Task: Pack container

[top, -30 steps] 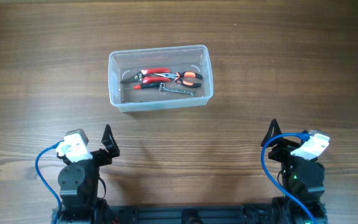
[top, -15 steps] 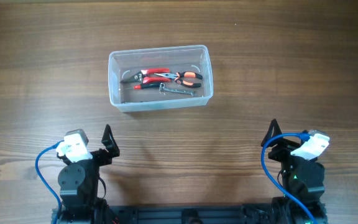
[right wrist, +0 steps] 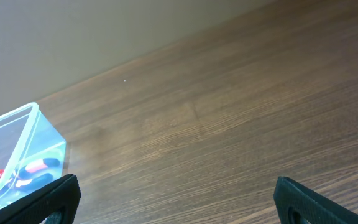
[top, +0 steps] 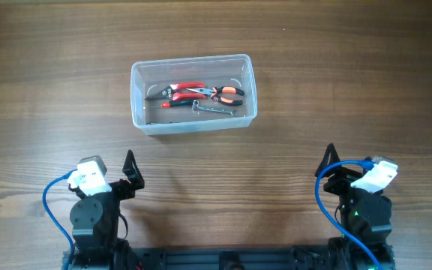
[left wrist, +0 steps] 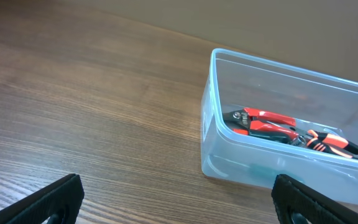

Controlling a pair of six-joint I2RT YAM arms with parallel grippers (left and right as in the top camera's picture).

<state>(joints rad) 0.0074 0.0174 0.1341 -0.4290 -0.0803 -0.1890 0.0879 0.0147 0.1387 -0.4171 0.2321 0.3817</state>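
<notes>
The clear plastic container (top: 138, 96) stands on the wooden table at the upper middle. Inside it lie red-handled pliers (top: 180, 91), orange-handled pliers (top: 229, 93) and a small metal wrench (top: 214, 109). It also shows in the left wrist view (left wrist: 229, 152) with the pliers (left wrist: 263, 120) inside, and its corner shows in the right wrist view (right wrist: 33, 134). My left gripper (top: 131, 169) is open and empty at the front left, well short of the container. My right gripper (top: 327, 163) is open and empty at the front right.
The wooden table (top: 351, 75) stretches on all sides of the container. Both arm wrists with blue cables hover near the front edge. A plain wall rises behind the table in the wrist views.
</notes>
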